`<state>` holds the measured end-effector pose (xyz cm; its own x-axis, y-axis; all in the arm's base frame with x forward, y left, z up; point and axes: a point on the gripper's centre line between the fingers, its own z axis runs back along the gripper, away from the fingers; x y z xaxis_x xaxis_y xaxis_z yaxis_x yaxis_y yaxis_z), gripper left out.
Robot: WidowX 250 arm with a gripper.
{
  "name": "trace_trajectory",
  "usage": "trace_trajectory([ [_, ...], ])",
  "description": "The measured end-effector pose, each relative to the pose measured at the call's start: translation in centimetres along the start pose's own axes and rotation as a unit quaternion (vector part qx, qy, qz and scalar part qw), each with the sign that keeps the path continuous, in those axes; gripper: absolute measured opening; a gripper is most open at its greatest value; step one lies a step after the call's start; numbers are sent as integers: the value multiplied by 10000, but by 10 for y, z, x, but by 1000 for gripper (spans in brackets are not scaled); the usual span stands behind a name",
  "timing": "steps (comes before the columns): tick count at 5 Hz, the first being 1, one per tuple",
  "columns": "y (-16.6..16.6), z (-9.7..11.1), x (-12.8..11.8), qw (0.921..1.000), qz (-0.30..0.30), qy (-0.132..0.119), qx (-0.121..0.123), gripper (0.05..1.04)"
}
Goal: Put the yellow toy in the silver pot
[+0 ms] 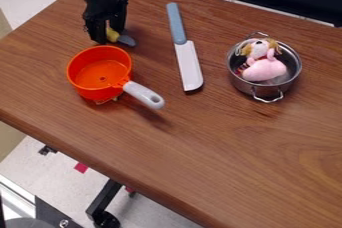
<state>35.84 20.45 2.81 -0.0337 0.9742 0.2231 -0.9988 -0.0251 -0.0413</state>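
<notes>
At the upper left, the black gripper (108,31) hangs low over the table, right at the yellow toy (113,35). Part of the toy is hidden behind the gripper, and a grey end of it sticks out to the right. Whether the toy is held cannot be told. The silver pot (287,83) stands upright at the right side of the table, with a pink plush toy (265,70) with a tan and white head inside it.
An orange pan (100,91) with a grey-white handle stands just below the gripper. Between it and the pot lies a knife (189,65) with a blue handle. The wooden table's (220,172) front edge runs diagonally across the lower left.
</notes>
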Motion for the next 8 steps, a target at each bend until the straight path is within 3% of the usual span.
trace_trajectory([
  [1,-1,-3,-1,9999,88,-4,-87,389],
  [2,-2,-2,-1,9998,117,39,-122,312],
  [3,-8,5,0,9997,141,87,-182,311],
  [5,-22,39,-22,9978,51,649,-157,311],
  [6,-26,81,-45,9965,28,779,-293,311],
  [7,-23,112,-88,9946,-222,977,-289,312],
  [8,-20,125,-134,9936,-304,1062,-246,311],
])
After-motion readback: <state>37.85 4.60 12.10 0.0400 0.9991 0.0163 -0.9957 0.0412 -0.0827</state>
